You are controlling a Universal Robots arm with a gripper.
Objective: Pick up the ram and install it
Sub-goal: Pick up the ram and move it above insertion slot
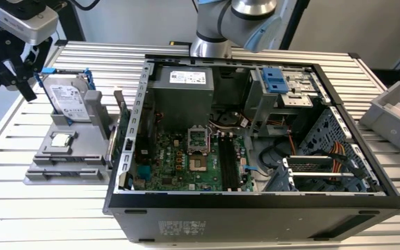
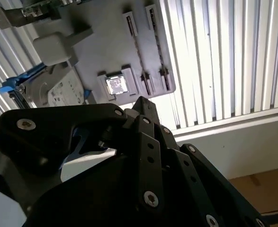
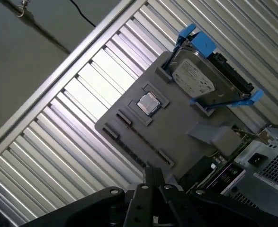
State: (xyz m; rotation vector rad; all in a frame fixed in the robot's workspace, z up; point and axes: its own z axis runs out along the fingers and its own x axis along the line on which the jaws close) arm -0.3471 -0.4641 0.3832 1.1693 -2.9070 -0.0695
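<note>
The ram [image 1: 114, 133] is the thin dark sticks standing on edge in the two long slots at the front of the grey holder [image 1: 54, 172]. In the first wrist view the ram [image 3: 214, 165] lies along the holder's lower left edge. My gripper [image 1: 21, 92] hangs above the table at the exterior view's far left, beside the silver hard drive [image 1: 68, 99], well apart from the ram. Its fingers look shut with nothing between them, and they show in both wrist views [image 3: 151, 171] [image 2: 143, 101]. The dark memory slots [image 1: 229, 161] lie on the motherboard inside the open case.
A small square processor chip [image 1: 61, 139] [image 3: 148, 103] sits in the holder in front of the hard drive [image 3: 200, 82]. A grey bin [image 1: 395, 112] holding an orange object stands at the exterior view's right. The arm's base rises behind the case. The table is ribbed metal.
</note>
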